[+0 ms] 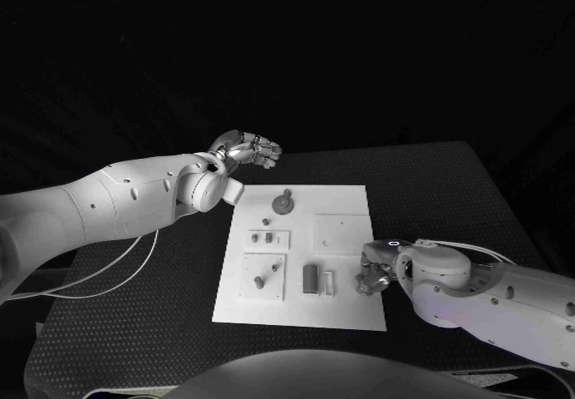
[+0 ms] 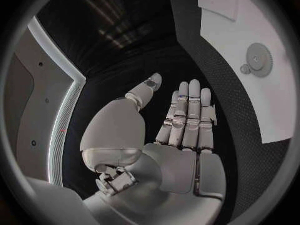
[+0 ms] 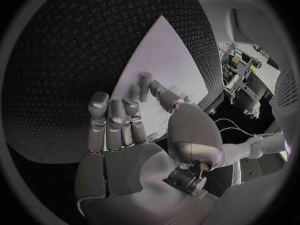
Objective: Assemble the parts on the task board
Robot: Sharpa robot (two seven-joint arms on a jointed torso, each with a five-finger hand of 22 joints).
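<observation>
A white task board (image 1: 347,208) lies in the middle of the black table (image 1: 144,332), its long sides running near to far. On its far part rests a round grey gear (image 1: 282,203) with a smaller gear beside it. Farther toward the near edge, small grey parts sit in the left column: a pair of short pieces (image 1: 266,241) and, nearer, a peg (image 1: 259,283) in a shallow square recess. To the right of them a dark upright block (image 1: 311,278) stands beside a pale slim piece (image 1: 328,283).

The left hand (image 1: 246,150) is raised beyond the board's far left corner, off the plate, fingers straight and side by side, thumb apart, holding nothing; the left wrist view shows the palm (image 2: 181,155) bare, with the gear (image 2: 259,59) well apart from it.

The right hand (image 1: 375,278) hovers at the board's near right edge. In the right wrist view its fingers (image 3: 112,117) reach out over the board; the fingertips lie close to a small cylinder (image 3: 145,80), but whether they touch or grasp it cannot be told.
</observation>
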